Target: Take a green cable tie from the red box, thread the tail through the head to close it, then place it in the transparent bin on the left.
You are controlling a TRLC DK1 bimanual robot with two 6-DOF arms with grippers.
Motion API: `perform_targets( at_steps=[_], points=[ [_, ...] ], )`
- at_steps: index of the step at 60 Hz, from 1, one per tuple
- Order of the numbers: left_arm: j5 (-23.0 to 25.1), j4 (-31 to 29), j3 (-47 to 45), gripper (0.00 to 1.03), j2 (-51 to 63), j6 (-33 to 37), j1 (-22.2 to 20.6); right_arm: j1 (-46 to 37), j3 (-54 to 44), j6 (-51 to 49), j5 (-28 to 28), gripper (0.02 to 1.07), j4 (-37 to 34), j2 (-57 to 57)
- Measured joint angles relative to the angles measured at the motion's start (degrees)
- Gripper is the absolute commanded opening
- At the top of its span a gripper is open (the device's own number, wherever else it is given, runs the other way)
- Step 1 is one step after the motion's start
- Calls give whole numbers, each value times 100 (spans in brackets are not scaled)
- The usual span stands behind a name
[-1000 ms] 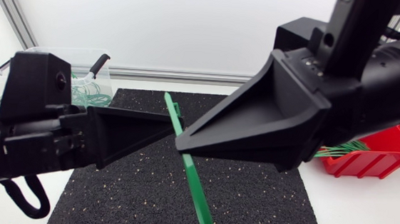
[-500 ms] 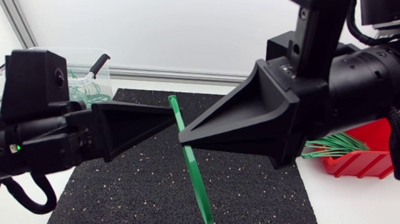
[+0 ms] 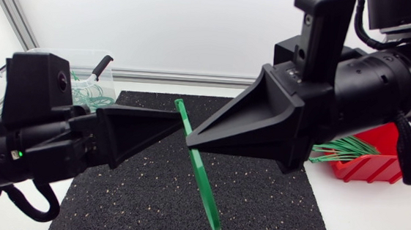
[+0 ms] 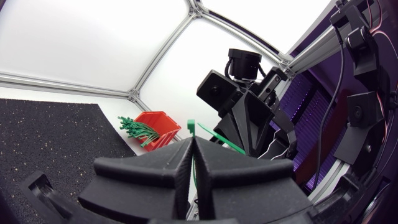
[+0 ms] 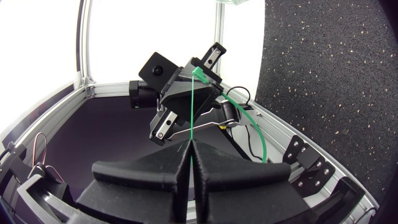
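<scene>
The transparent bin [image 3: 82,59] stands at the far left corner of the table, beside the black mat [image 3: 140,198], and holds looped green ties [image 3: 86,91]. It does not hold the task's tie.

The left gripper [image 3: 176,120] comes in from the left, raised above the mat. In the left wrist view its fingers [image 4: 155,168] are pressed together, with the green cable tie [image 3: 200,181] clamped in the seam between them. The grip lies close to the tie's upper end. The head of the tie projects just past the fingertips.

The tie is held in the air above the middle of the mat. It runs as a loop, seen edge-on in the head view, tilted, from its upper end at the two gripper tips down toward the near edge of the mat. The bend of the loop hangs lowest.

The right gripper [image 3: 187,138] comes in from the right, and its tip meets the tie just below the left gripper's grip. In the right wrist view its fingers [image 5: 149,168] are likewise closed, and the tie rises from the seam straight toward the left gripper ahead of it.

The red box [image 3: 377,169] sits at the right edge of the table, well apart from both grippers. It contains a bundle of straight green ties [image 3: 342,150].
</scene>
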Motion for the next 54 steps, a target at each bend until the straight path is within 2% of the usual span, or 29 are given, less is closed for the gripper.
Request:
perform_targets(
  at_steps=[37, 42, 54],
  points=[
    [-131, -87, 0, 4, -17, 4, -133, -103, -44, 0, -114, 8, 22, 122],
    [-310, -92, 0, 4, -42, 129, -225, -136, -44, -2, -131, 8, 22, 131],
    [-999, -181, 0, 4, -157, 667, -765, -144, -44, -2, -153, 8, 0, 131]
  ],
)
